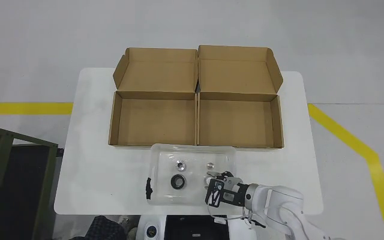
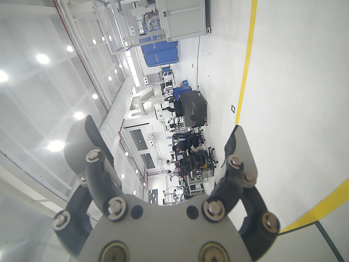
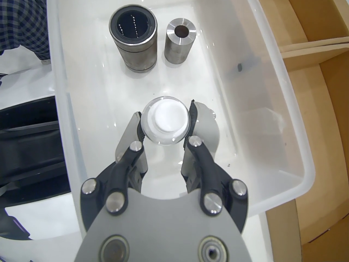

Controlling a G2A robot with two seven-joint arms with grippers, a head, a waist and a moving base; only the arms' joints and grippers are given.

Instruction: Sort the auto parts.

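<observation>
A clear plastic bin (image 1: 157, 157) (image 3: 275, 88) sits at the table's near edge and holds the parts. My right gripper (image 3: 165, 122) (image 1: 213, 180) is inside it, shut on a white round part with a shiny rim (image 3: 165, 121). Farther along the bin stand a dark linear bearing (image 3: 134, 39) (image 1: 178, 181) and a smaller steel bushing (image 3: 180, 40) (image 1: 180, 164). Another small metal part (image 1: 210, 165) lies near the bin's far side. My left gripper (image 2: 163, 143) is open, holds nothing and faces the room away from the table.
Two open cardboard boxes (image 1: 153, 122) (image 1: 239, 123) stand side by side behind the bin, lids folded back. A black clip (image 1: 148, 188) sits on the bin's left rim. A box wall (image 3: 313, 47) runs close alongside the bin.
</observation>
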